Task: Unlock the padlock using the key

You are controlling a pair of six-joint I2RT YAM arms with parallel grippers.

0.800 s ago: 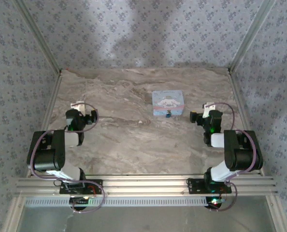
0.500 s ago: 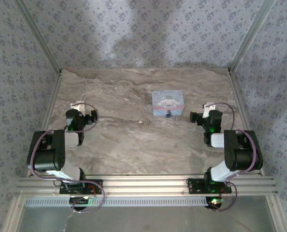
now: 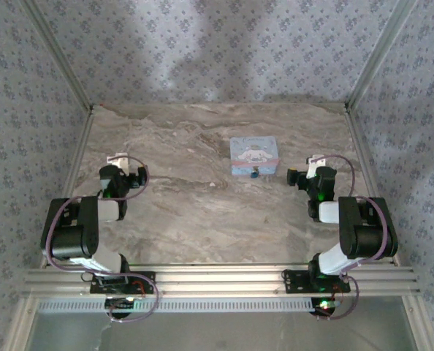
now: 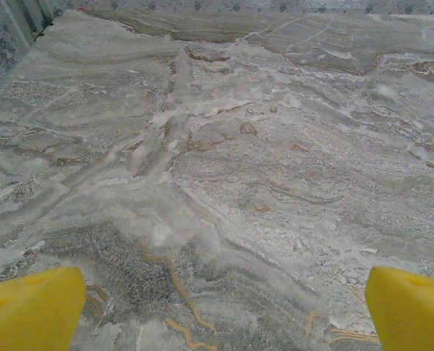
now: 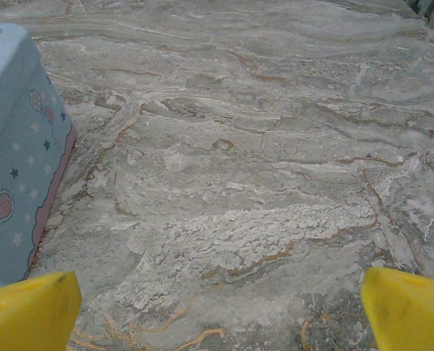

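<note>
Both arms sit low at the near edge, nothing in either hand. The left gripper (image 4: 218,313) is spread wide, its yellow fingertips (image 4: 28,308) at the two bottom corners of its wrist view with bare table (image 4: 224,168) between them. The right gripper (image 5: 218,313) is just as wide and just as empty, with the box (image 5: 18,146) at its 9 o'clock.

The padlock (image 3: 254,174) is a dark blue speck at the box's 6 o'clock edge, touching the front face. That puts it at roughly 3 o'clock from the table's middle and at 9 o'clock from the right gripper, which is much the nearer of the two. Whether a key sits in it or beside it is too small to tell.

How will it handle? I'd call it hard, light and smooth-sided, a thing far smaller than the fingers and apt to squirt out of a sloppy pinch or swing on its shackle. The box looks light too and may slide under a push.

The best hold is probably across the flat sides of the lock body, squarely, leaving the keyhole end clear. The key would be taken by its head, so the blade stays free to enter and turn.
</note>
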